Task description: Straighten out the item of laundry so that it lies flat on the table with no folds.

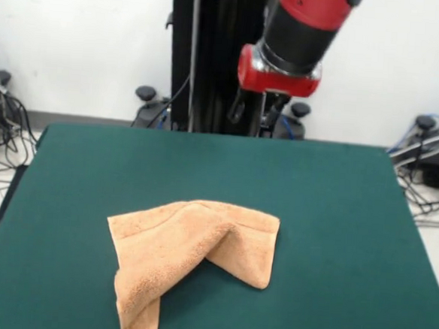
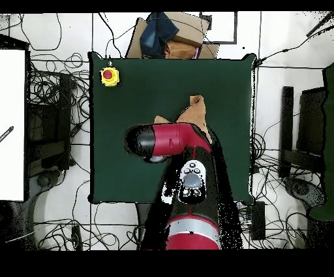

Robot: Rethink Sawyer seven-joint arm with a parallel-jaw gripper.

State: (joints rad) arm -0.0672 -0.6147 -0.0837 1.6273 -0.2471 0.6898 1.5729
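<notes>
Nearest the front camera lies the small peach-orange terry-cloth towel, fluffy and hemmed, on the near half of the tabletop, a broad rectangle of plain dark green felt. It is not flat: its upper layer is folded over in a diagonal ridge running from the far middle down toward the near left, where a narrow tail reaches almost to the near edge of the picture. Another corner hangs out to the right, rounded and doubled. A slice of green shows in the notch between tail and right corner.

Beyond the far edge stands the black pedestal, and the red and black arm comes down from the top right of it, hanging high over the far side, well apart from the cloth. The hand is spread; nothing shows in its hold.

From overhead, the arm covers most of the towel, leaving a broad tan piece and a small separate tip visible. A yellow box with a red button sits in the tabletop's far left corner there. Tangled cables cover the floor on both sides.
</notes>
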